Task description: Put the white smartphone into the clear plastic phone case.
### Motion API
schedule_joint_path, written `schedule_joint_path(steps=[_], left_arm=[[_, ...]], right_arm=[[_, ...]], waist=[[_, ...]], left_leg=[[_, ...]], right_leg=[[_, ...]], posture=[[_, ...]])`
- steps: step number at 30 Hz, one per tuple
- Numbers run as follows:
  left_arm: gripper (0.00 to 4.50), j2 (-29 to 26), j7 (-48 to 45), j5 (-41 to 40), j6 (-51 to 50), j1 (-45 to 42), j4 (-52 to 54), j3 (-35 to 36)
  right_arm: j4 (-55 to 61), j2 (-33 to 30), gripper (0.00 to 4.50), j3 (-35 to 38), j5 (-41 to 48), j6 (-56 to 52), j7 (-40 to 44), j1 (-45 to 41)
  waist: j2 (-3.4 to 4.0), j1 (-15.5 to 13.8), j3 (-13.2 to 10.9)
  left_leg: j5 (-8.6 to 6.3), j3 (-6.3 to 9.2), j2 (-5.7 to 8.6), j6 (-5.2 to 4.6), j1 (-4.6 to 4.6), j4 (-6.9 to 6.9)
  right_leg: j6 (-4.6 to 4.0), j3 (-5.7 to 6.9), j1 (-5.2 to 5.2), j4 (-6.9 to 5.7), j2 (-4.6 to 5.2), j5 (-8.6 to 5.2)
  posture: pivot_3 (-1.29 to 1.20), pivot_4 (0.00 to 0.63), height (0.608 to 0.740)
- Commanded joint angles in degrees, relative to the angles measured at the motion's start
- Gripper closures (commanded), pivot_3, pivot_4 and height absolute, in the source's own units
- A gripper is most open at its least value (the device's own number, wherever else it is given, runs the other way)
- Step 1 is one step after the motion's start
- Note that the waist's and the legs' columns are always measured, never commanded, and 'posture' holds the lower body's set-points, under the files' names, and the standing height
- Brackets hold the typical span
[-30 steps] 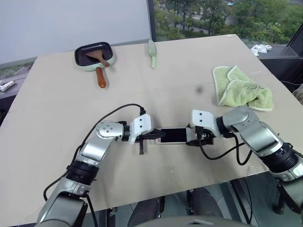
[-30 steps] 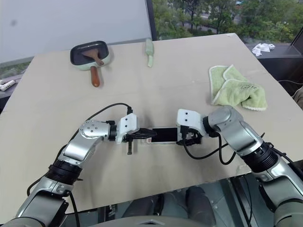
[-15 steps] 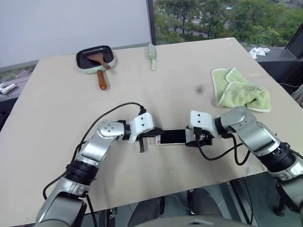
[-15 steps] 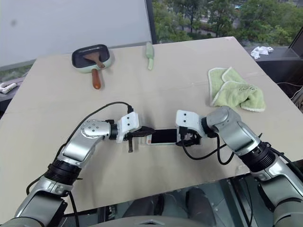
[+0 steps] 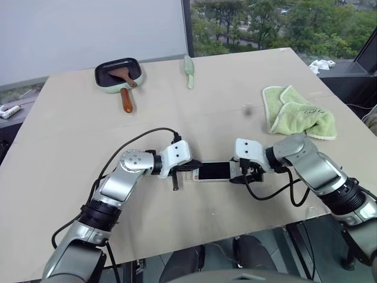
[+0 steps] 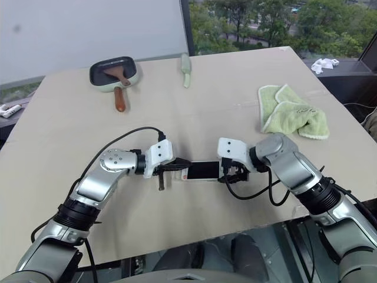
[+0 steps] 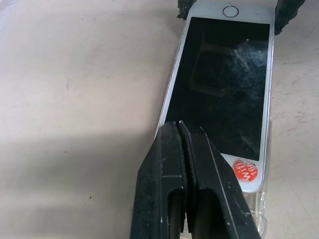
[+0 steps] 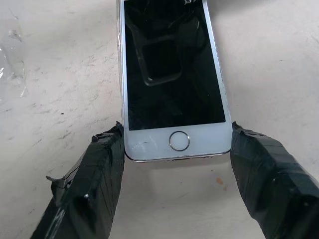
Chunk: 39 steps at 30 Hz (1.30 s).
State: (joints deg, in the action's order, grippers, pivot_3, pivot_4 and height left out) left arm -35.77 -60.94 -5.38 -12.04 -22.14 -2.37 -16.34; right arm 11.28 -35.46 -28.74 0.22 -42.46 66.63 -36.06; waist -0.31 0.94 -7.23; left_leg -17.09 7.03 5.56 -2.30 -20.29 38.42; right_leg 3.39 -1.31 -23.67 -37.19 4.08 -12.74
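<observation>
The white smartphone (image 5: 213, 171) lies flat and screen up on the beige table (image 5: 70, 153), between my two grippers. My left gripper (image 7: 180, 124) is shut, with its tips resting on the corner of the phone's end that bears a red sticker (image 7: 245, 171). The clear plastic phone case (image 7: 260, 223) shows as a faint see-through rim around that end and along one long edge. My right gripper (image 8: 177, 135) holds the home-button end, with one black finger (image 8: 99, 164) against each long edge.
A crumpled green towel (image 5: 297, 112) lies at the right. A pale green pan (image 5: 118, 72) with a wooden spatula and a pale green utensil (image 5: 189, 68) sit at the far side. The table's front edge runs close below the grippers. A scrap of clear film (image 8: 11, 64) lies beside the phone.
</observation>
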Motion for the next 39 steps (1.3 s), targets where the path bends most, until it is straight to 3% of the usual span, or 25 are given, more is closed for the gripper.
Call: schedule_joint_path(steps=[1, 19, 30, 39], left_arm=[[4.44, -1.87, -0.41, 6.79, -5.43, 2.89, -5.53, -6.44], [4.44, -4.01, -2.15, 6.33, -12.97, 3.01, -1.59, -8.13], [4.44, -3.78, -1.95, 6.41, -14.16, 3.08, -0.89, -8.23], [4.44, -3.61, -1.94, 6.31, -14.54, 3.33, -0.49, -8.26]], right_arm=[[3.81, 1.88, 1.65, -0.61, 1.45, -0.48, -0.33, -1.41], [1.58, 4.02, 1.65, -3.64, 1.49, 0.16, 0.6, -5.51], [-8.4, 6.25, 1.65, -5.51, -1.93, 13.28, 3.32, -8.59], [-2.8, 6.95, 1.65, -3.16, 0.61, 0.48, 4.1, -6.82]], waist=[[0.0, 0.02, 0.02], [0.26, 1.04, 0.28], [0.51, 1.42, 0.48], [0.56, 1.38, 0.6]], left_leg=[[0.0, 0.0, 0.0, 0.0, 0.06, -0.04], [-0.01, -0.06, -0.07, 0.0, 0.3, -0.23], [-0.14, -0.06, -0.12, -0.24, 0.62, -0.33], [-0.15, -0.03, -0.15, -0.25, 0.65, -0.37]], right_leg=[[0.0, 0.0, 0.05, 0.02, 0.0, 0.0], [0.01, -0.07, 0.18, 0.1, -0.06, -0.01], [0.02, -0.05, 0.47, 0.18, -0.1, -0.02], [0.02, -0.04, 0.48, 0.19, -0.12, -0.02]], posture=[[0.0, 0.15, 0.74], [0.0, 0.15, 0.74], [0.0, 0.15, 0.74], [0.0, 0.15, 0.74]])
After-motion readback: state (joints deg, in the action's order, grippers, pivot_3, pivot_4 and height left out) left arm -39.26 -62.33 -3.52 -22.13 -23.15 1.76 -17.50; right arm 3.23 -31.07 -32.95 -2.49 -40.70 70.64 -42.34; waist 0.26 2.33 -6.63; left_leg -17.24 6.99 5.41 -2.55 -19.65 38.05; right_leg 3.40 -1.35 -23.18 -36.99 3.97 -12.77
